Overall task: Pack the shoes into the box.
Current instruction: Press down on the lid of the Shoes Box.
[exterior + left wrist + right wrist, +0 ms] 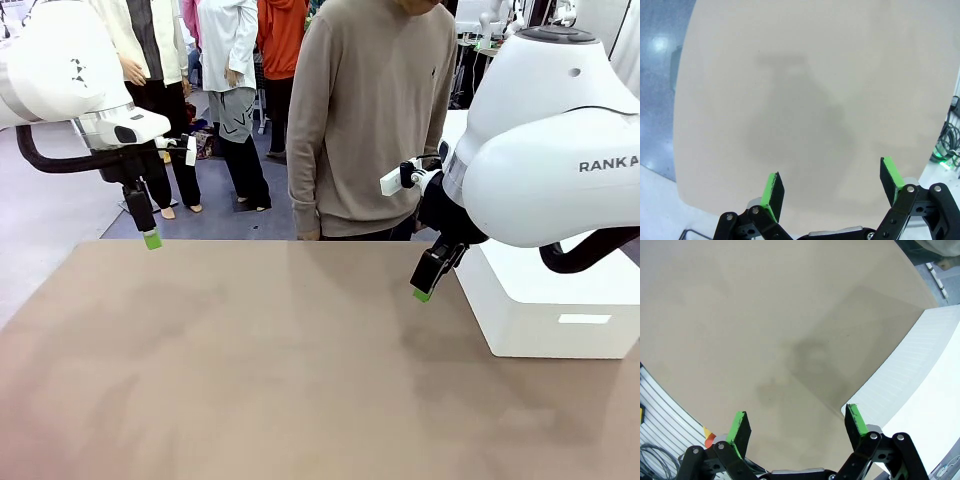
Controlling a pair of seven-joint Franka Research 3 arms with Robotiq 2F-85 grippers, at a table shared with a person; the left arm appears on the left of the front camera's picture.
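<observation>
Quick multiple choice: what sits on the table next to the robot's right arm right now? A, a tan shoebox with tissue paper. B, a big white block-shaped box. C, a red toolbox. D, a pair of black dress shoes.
B: a white block-shaped box stands on the table beside the right gripper, whose jaws are open; its white side also appears in the right wrist view.

A broad tan table with a plain matte top spans the lower frame of the front view, bearing one white block-shaped box that sits directly on it at the right edge.
</observation>
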